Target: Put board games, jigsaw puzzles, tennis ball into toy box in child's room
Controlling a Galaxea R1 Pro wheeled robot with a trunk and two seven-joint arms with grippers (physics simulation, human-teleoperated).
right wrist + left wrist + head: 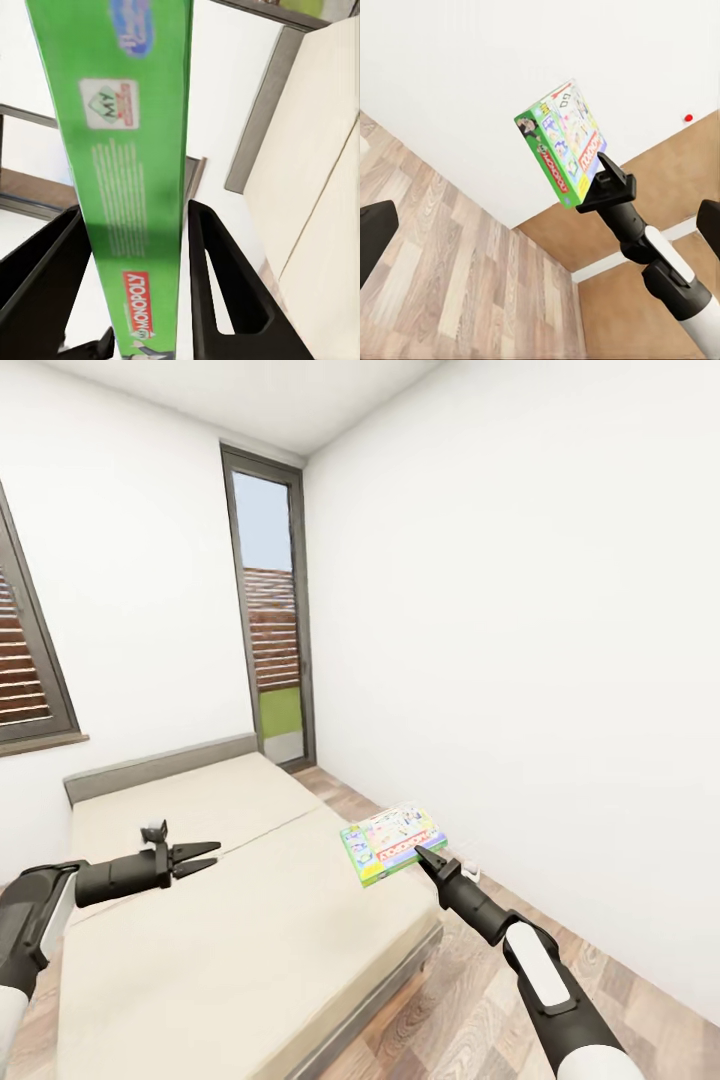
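Beige bed (230, 920) is filling the lower left; the right gripper (420, 852), arm reaching forward, is grasping the board game (392, 842); the left gripper (205, 856) is hovering released.

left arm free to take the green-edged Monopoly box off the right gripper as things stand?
Probably yes. The left gripper hangs open over the beige mattress of the bed, with nothing between it and the white-green Monopoly board game box, which the right gripper clamps at the bed's edge. It would have to cross the mattress.
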